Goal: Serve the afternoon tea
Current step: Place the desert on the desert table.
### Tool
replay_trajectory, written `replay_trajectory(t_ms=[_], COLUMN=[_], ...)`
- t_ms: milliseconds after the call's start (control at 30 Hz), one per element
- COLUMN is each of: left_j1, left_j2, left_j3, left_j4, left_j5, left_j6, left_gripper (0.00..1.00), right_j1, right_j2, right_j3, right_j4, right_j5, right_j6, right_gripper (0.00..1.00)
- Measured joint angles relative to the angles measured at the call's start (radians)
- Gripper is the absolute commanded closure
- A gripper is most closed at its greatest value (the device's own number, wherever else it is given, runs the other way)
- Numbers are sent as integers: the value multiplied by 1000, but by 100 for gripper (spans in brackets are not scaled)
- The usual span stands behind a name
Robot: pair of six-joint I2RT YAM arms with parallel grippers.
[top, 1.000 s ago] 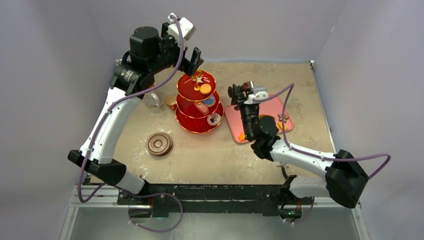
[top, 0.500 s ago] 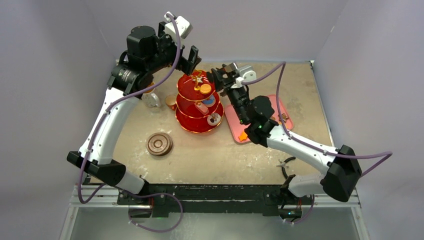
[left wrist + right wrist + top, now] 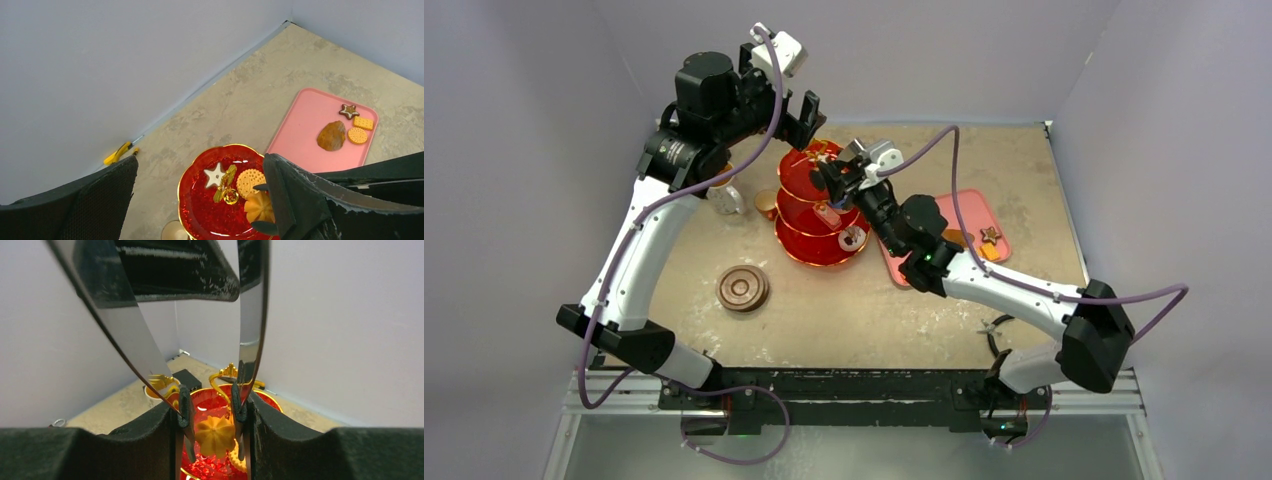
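right tool (image 3: 836, 180) swung over stand (image 3: 808, 247), tongs (image 3: 126, 342) holding pastry (image 3: 216, 435)

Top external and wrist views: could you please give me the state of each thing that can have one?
three-tier stand: upright, biscuits on its tiers.
left end effector: open, empty, above the three-tier stand.
right end effector: shut on tongs.
tongs: closed on a swirl pastry at the top tier.
pink tray: flat, five pieces on it.
saucers: stacked, untouched.
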Motion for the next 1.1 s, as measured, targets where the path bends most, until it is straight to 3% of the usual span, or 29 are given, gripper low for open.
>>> replay_trajectory(t_ms=[567, 1100], left_j1=[0, 0], left_j2=[0, -5], left_j3=[0, 0], left_j4=[1, 7], left_j5=[8, 16], left_j6=[0, 0], left_gripper=[4, 4], right_j1=[6, 5], right_j2=[66, -10], right_j3=[2, -67], right_j4=[39, 45], right_j5=[14, 77], right_j6=[42, 47], right_gripper=[44, 47])
